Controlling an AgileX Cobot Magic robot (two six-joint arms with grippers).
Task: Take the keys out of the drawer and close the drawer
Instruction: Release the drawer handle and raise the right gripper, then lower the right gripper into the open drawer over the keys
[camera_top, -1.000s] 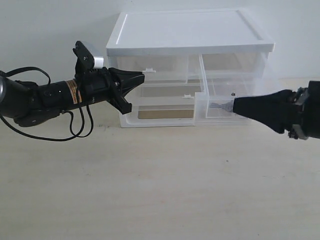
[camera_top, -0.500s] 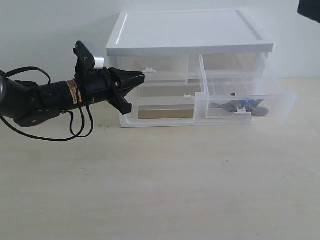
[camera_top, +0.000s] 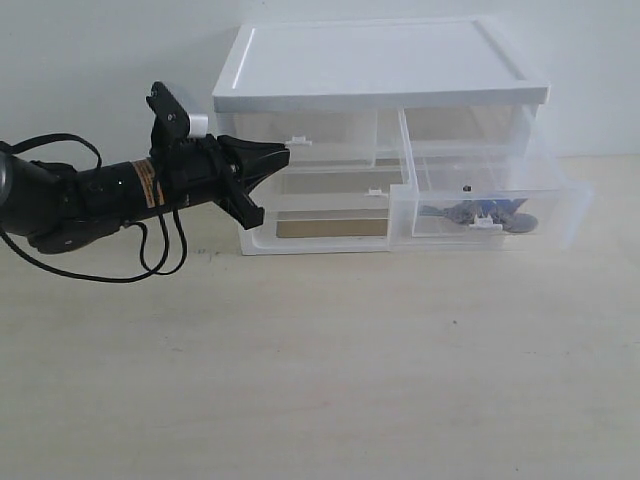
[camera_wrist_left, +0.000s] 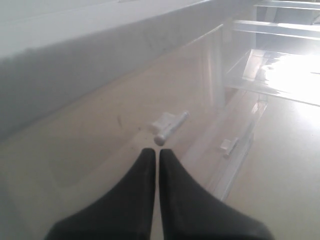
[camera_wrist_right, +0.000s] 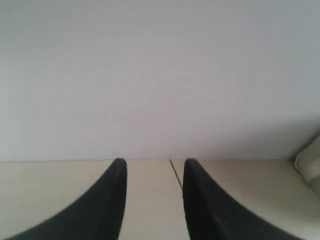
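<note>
Keys (camera_top: 480, 213) sit in the pulled-out rt drawer (camera_top: 572, 210) on exterior cam. Left wrist cam: left gripper (camera_wrist_left: 156, 150) pinched closed, empty, tips just by twin drawer's tab handle (camera_wrist_left: 170, 125). Right wrist cam: right gripper (camera_wrist_right: 152, 162) spread apart, empty, facing wall (camera_wrist_right: 160, 75).

You look at a pale, sandy table (camera_top: 320, 380) with a soft wood grain. A white cabinet (camera_top: 380, 60) with a flat top stands on it, toward the back. Behind the cabinet, a plain white wall (camera_top: 100, 60) goes up. In front of the cabinet, the table has one tiny dark speck (camera_top: 453, 322). A thin grey shadow (camera_top: 320, 256) lies along the cabinet's bottom edge. The light is soft and even. In the left wrist view, a bright white glare (camera_wrist_left: 295, 75) shines near the cabinet. In the right wrist view, you see the wall meet the table, and a thin line (camera_wrist_right: 175, 175) runs across the table.
</note>
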